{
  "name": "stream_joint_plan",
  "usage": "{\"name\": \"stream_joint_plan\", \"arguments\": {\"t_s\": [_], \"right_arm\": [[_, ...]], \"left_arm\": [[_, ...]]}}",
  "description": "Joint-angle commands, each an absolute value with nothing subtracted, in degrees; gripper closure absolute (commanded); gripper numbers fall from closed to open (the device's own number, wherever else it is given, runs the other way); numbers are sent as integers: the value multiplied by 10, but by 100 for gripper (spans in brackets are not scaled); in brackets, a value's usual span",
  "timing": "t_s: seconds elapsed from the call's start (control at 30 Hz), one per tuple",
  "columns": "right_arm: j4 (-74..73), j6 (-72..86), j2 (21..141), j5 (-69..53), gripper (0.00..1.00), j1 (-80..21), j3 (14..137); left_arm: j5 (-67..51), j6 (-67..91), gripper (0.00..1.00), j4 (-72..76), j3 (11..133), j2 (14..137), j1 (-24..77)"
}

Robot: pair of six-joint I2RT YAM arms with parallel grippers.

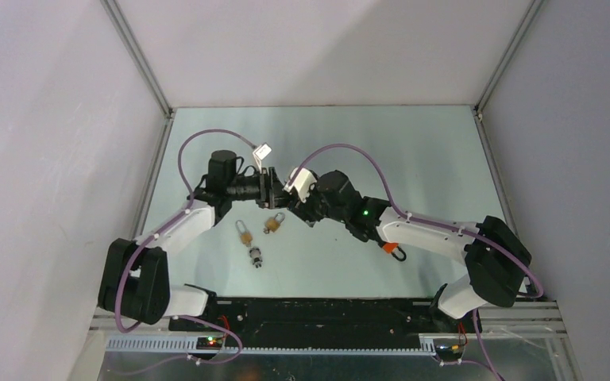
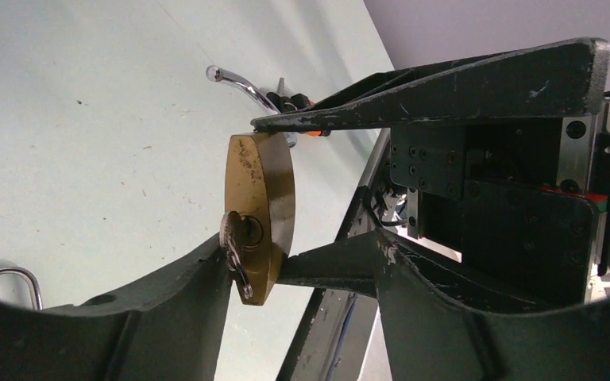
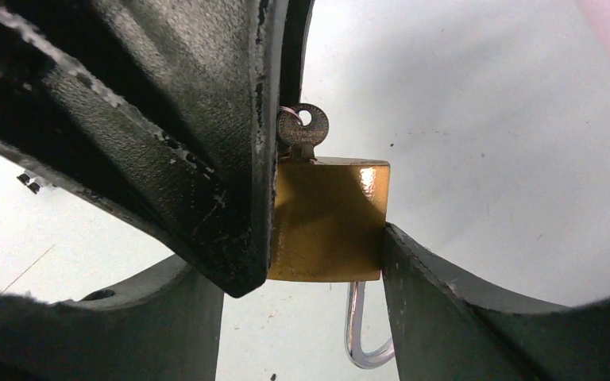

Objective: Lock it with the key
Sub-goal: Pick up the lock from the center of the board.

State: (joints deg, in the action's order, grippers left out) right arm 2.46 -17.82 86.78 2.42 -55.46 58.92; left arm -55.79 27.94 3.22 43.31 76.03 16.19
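A brass padlock [image 2: 260,198] hangs above the table, clamped across its body by my right gripper [image 3: 310,254], which is shut on it. Its chrome shackle [image 2: 238,81] curves away behind, one end free of the body. The key [image 2: 234,248] sits in the keyhole; its round head [image 3: 303,127] sticks out of the padlock [image 3: 330,218]. My left gripper [image 2: 302,242] is open around the key end, one finger [image 2: 167,302] touching the key and the other standing well off. In the top view both grippers [image 1: 274,189] meet mid-table.
Two more brass padlocks [image 1: 245,232] [image 1: 274,224] and a small metal piece [image 1: 256,256] lie on the table below the grippers. An orange and black item [image 1: 395,250] lies under the right arm. Another shackle [image 2: 4,279] shows by the left finger.
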Motion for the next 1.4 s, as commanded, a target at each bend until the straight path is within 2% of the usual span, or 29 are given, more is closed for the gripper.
{"name": "stream_joint_plan", "arguments": {"t_s": [0.0,0.13,0.33,0.4,0.47,0.5,0.53,0.57,0.6,0.63,0.7,0.77,0.87,1.07,1.2,1.37], "right_arm": [[107,-191,831,10,70,-557,602],[102,-193,830,-8,70,-557,602],[97,-197,827,-41,69,-557,603],[99,-195,828,-47,69,-557,603],[100,-192,829,-47,68,-557,603],[100,-188,830,-44,67,-555,602],[99,-177,831,-35,65,-554,603],[95,-170,832,-29,58,-551,602],[93,-152,832,-14,49,-547,603],[88,-144,834,-5,32,-541,602],[76,-125,831,7,19,-532,602],[62,-114,819,14,14,-524,601],[65,-93,789,-11,11,-500,581],[123,-43,713,-148,13,-419,509],[170,-55,700,-244,16,-380,468],[241,-88,718,-266,18,-372,448]], "left_arm": [[-598,274,38,29,456,768,171],[-602,261,49,17,458,774,179],[-592,223,55,-38,474,783,181],[-590,220,62,-43,479,786,182],[-590,218,76,-45,486,786,182],[-589,215,88,-45,488,785,182],[-585,214,94,-45,492,784,182],[-581,212,98,-48,494,782,181],[-576,211,99,-48,500,778,179],[-574,211,100,-49,503,776,177],[-561,211,100,-49,513,768,171],[-556,212,100,-49,523,760,161],[-558,213,100,-48,539,747,138],[-589,216,100,-48,563,731,106],[-614,230,100,-49,580,721,99],[-655,253,100,-49,596,703,98]]}}
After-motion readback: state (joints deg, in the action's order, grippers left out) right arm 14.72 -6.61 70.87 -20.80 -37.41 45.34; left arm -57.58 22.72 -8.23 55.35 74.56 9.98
